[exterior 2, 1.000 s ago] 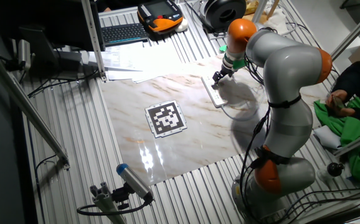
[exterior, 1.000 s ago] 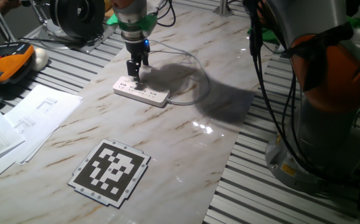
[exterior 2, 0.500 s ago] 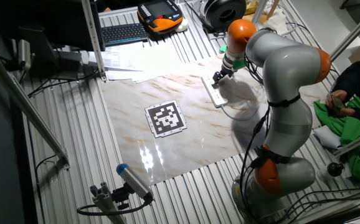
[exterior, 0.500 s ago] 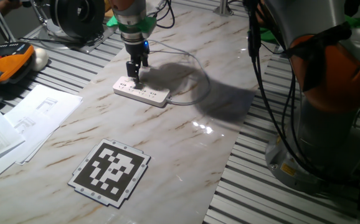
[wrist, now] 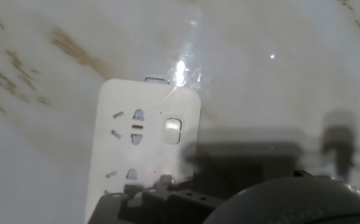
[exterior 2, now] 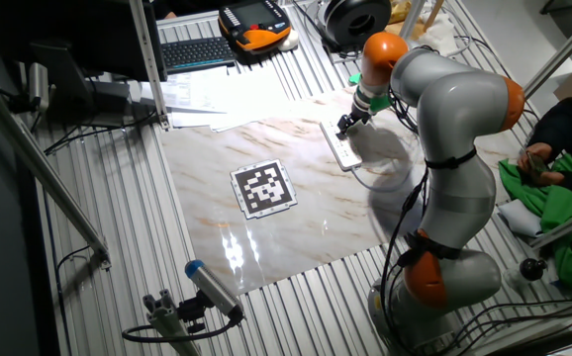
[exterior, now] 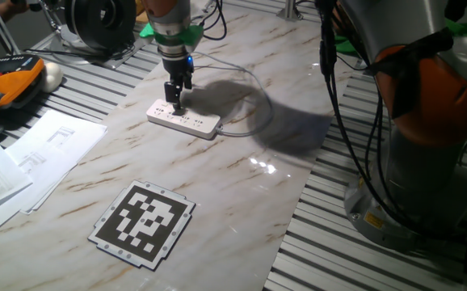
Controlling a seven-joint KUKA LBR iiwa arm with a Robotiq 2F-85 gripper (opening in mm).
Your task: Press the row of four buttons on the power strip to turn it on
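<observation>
Hanging over the strip [exterior: 183, 119] on the counter [exterior: 241, 174], the pincer [exterior: 175, 103] nears one button [wrist: 172, 130]; its opening cannot be told.

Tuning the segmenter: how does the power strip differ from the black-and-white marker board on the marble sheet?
The power strip is a long, narrow white bar with rounded ends and a thin cable; the marker board is square, with a black-and-white pattern. The strip lies under the end effector; the board lies apart from the arm, nearer the sheet's front edge. Both lie flat on the marble sheet.
</observation>
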